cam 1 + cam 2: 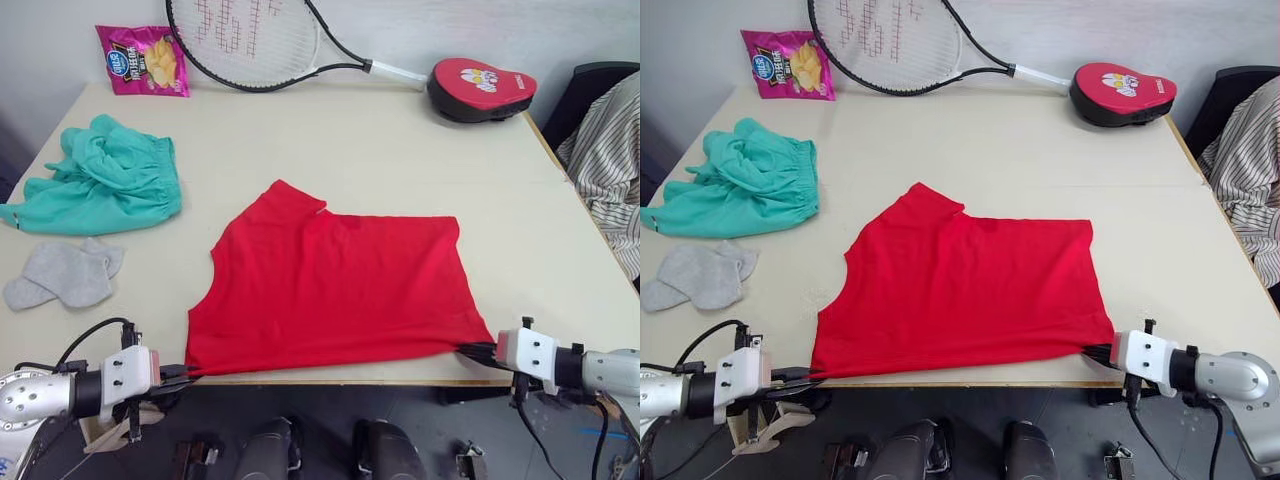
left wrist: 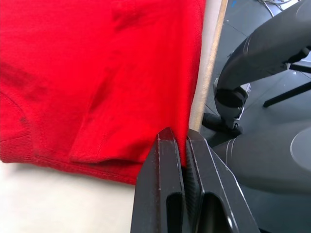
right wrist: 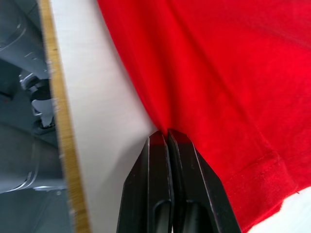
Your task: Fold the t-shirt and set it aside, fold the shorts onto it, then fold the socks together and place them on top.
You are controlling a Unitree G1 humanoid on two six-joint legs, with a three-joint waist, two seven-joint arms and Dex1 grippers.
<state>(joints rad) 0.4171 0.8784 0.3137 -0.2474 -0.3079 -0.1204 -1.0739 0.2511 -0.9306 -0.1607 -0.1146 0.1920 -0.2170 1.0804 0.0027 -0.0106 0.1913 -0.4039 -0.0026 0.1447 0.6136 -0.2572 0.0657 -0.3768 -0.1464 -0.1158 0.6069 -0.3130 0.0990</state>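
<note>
T-shirt (image 1: 335,290), red, lies flat near the front edge of the table (image 1: 420,150), already folded once, with the left gripper (image 1: 182,375) clamped on its near left corner and the right gripper (image 1: 478,351) clamped on its near right corner. The first step, folding the shirt, is in hand; the next move likely calls for releasing both corners. Shorts (image 1: 105,180) and socks (image 1: 65,273) wait untouched at the table's left.
</note>
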